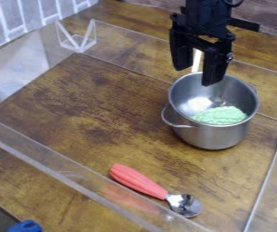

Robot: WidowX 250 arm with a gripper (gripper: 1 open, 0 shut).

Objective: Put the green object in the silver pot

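In the single camera view we find the green object (pixel 220 115) lying inside the silver pot (pixel 210 113), gripper (pixel 199 66) spread empty above the rim; we judge it soft, light, best pinched across its middle.

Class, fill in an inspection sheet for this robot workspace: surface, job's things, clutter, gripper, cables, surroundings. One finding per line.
Surface: wooden table inside clear plastic walls.
Job's things: green object lies inside the silver pot.
Clutter: red-handled spoon near the front wall; small blue item outside it, at the picture's bottom edge.
Gripper: black gripper open, empty, above the pot.
Cables: dark cable beside the arm at the picture's top edge.
Surroundings: clear plastic piece at the far corner.
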